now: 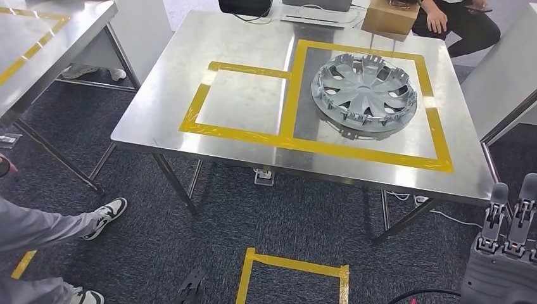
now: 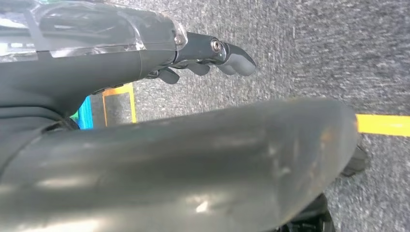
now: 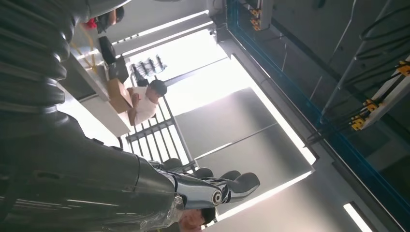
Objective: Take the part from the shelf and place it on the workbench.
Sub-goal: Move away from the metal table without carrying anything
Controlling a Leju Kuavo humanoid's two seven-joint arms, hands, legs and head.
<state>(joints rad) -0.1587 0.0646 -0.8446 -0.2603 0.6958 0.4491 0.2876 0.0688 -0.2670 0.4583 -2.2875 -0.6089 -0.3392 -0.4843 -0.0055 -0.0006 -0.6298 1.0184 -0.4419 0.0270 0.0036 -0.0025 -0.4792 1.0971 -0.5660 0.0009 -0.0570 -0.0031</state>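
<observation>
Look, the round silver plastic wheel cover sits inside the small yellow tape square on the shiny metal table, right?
Not quite. The round silver plastic wheel cover sits inside the large yellow tape square on the shiny metal table; the small one is bare, as the head view shows.

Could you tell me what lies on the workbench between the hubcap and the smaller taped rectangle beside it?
In the head view, only a strip of yellow tape and bare steel of the workbench lie between the hubcap and the smaller taped rectangle.
</observation>
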